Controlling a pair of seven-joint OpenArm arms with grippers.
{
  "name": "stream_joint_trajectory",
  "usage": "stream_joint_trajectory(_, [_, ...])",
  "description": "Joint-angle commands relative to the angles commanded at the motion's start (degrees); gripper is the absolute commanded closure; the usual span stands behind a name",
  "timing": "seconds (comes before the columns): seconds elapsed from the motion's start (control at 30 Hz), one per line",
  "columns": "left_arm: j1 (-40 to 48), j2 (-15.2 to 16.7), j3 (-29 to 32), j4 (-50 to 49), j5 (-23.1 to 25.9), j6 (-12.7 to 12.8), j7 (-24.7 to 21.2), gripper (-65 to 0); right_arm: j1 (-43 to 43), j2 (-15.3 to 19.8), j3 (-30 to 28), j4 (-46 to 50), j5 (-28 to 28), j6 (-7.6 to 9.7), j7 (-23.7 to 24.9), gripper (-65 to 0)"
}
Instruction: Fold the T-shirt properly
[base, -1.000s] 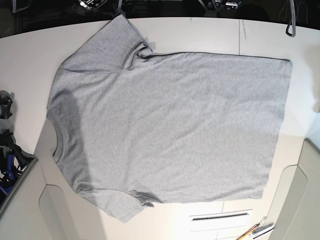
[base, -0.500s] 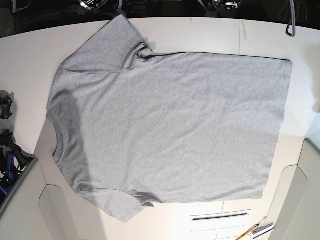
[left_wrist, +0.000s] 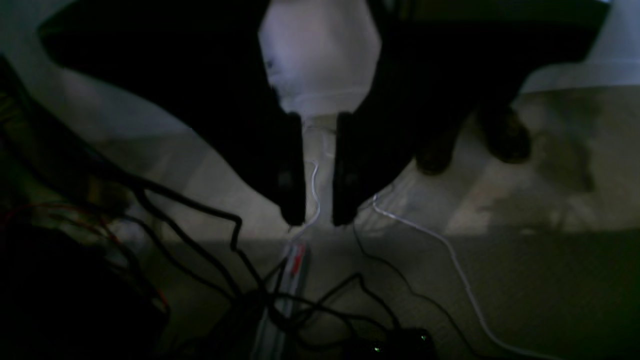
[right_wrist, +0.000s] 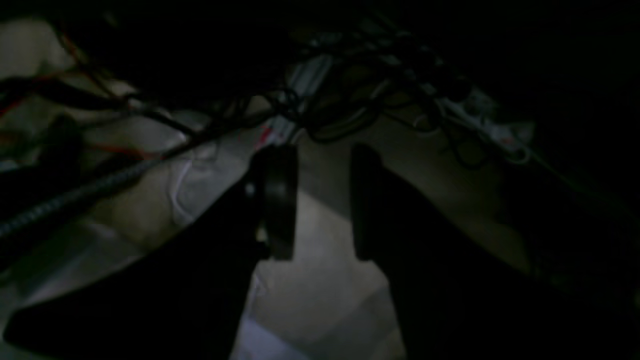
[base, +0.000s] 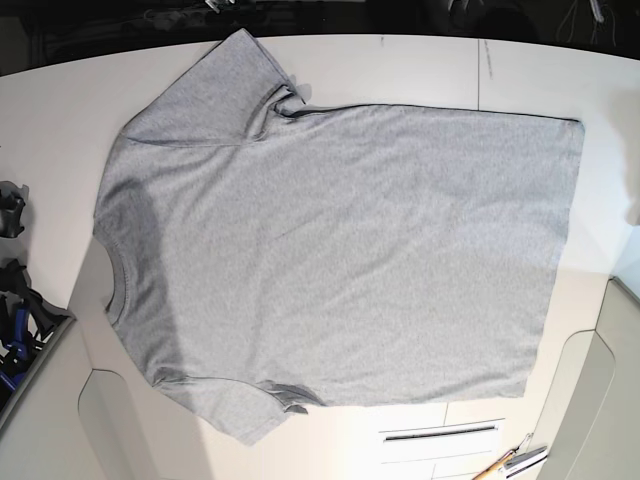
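Cable shifted; tools (both) partly open.

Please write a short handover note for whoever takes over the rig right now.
Left hand: open, holding nothing.
Right hand: open, holding nothing.
T-shirt: spread on the white table, neckline at the base view's left, hem at its right, both sleeves out.
Done: no fold made.
Left: the whole fold, perhaps sleeves first.
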Motion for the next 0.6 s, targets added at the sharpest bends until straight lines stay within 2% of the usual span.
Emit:
stream_joint_trajectory(0.07, [3.17,0.0,-3.06,4.74,-0.17,0.0,0.42,-10.6,-4.04,2.54,0.0,6.19,1.03,-0.02,-0.04,-17.3])
stream_joint_trajectory(0.17, [7.78,0.0,-5.73,11.63,-3.3,0.0,1.42,-10.6,-9.99,6.32,0.02,15.3,1.01,-0.02,-1.6,-17.3])
stream_joint_trajectory(0.33, [15.3,0.0,-6.12,22.45,-6.88,0.0,2.62,-10.6,-19.69,11.61,1.49,30.21,1.03,-0.04,-3.06,-17.3])
stream_joint_trajectory(0.47, [21.44,0.0,-6.99,31.76,-10.73,-0.02,3.67,-10.8,-26.62,13.16,6.88,41.66,3.61,-0.02,-6.01,-17.3])
stream_joint_trajectory(0.57, [25.75,0.0,-9.25,39.21,-11.61,-0.02,3.85,-15.5,-30.42,13.16,12.37,50.01,6.49,0.26,-10.58,-17.3])
stream_joint_trajectory(0.6, [26.93,0.0,-10.19,41.48,-11.58,-0.04,4.07,-17.3,-31.3,13.18,14.16,52.54,7.65,1.11,-12.33,-17.3])
